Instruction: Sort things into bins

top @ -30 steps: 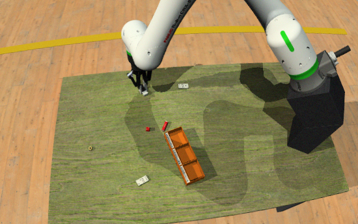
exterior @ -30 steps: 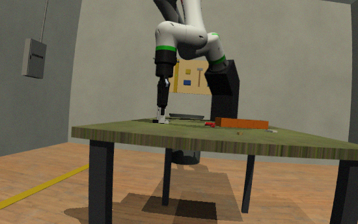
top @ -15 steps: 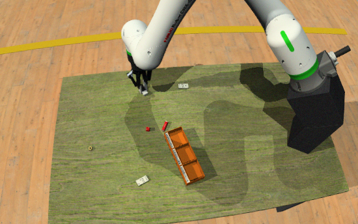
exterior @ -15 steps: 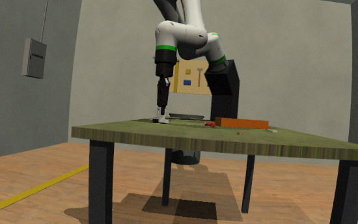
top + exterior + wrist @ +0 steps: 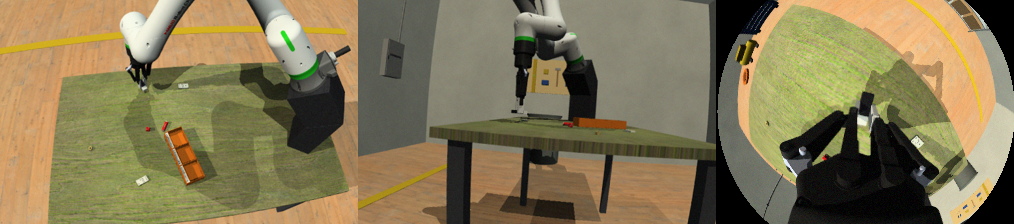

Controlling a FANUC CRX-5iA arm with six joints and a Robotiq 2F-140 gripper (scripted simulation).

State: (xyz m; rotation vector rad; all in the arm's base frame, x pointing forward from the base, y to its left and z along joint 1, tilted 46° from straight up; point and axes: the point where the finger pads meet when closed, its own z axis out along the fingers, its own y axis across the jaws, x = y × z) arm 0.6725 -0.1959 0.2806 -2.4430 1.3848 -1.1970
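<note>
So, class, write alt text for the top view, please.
A robot claw grips a small black-and-white item over a green table. A row of three orange bins stands nearer the middle, with a red stick lying by one end.
</note>
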